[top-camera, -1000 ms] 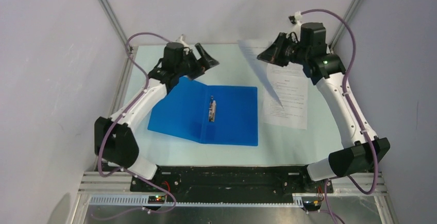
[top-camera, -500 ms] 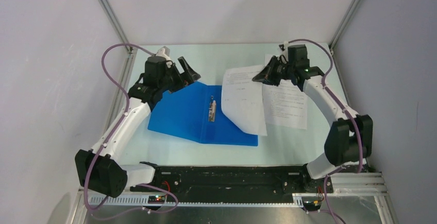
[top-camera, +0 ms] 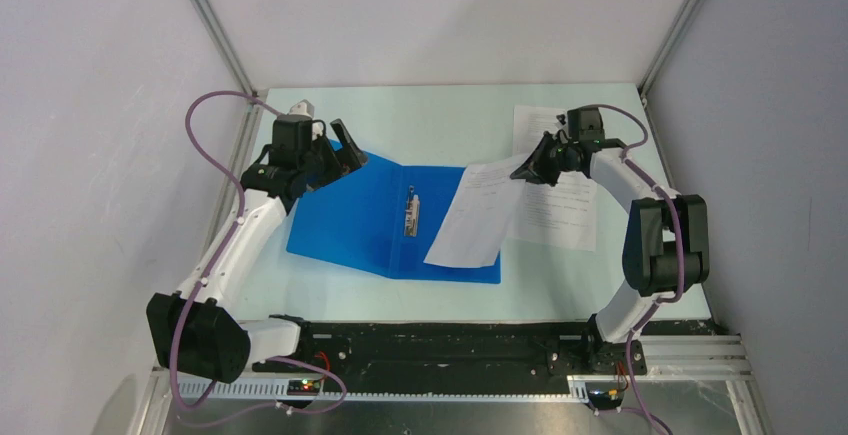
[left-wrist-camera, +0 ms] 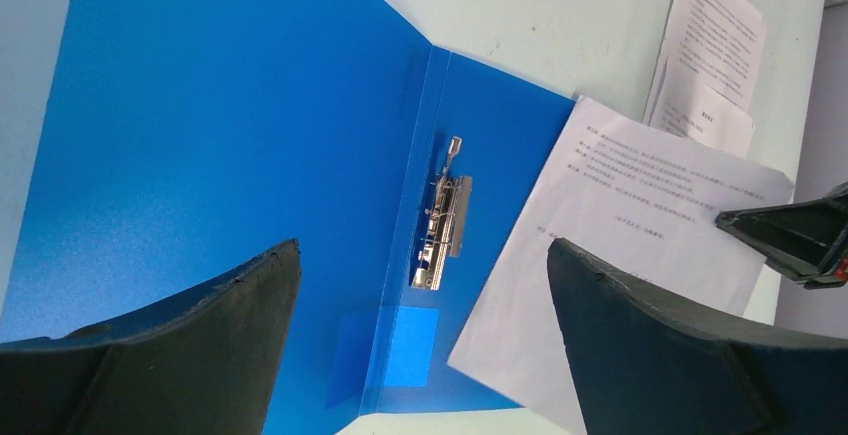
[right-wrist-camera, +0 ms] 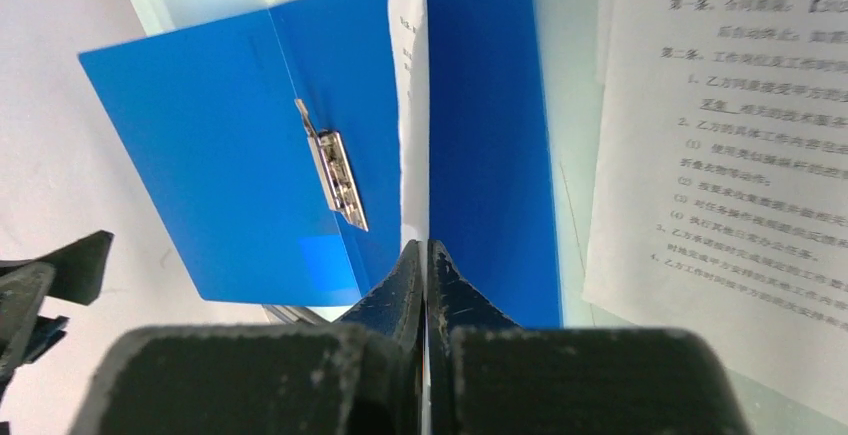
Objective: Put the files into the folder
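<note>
Table (top-camera: 440, 120): sheet (top-camera: 475, 217) lowered over folder (top-camera: 360, 215), right gripper (top-camera: 521, 171) pinching.

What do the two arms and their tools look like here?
The left arm and right arm have white tapered links joined by chunky black housings. A lilac cable loops along each. The left tool and right tool are matte black, with broad wedge-shaped fingers tapering to thin tips.

folder (top-camera: 340, 217) right cover partly hidden under held sheet (top-camera: 470, 220), its print too small to read
</note>
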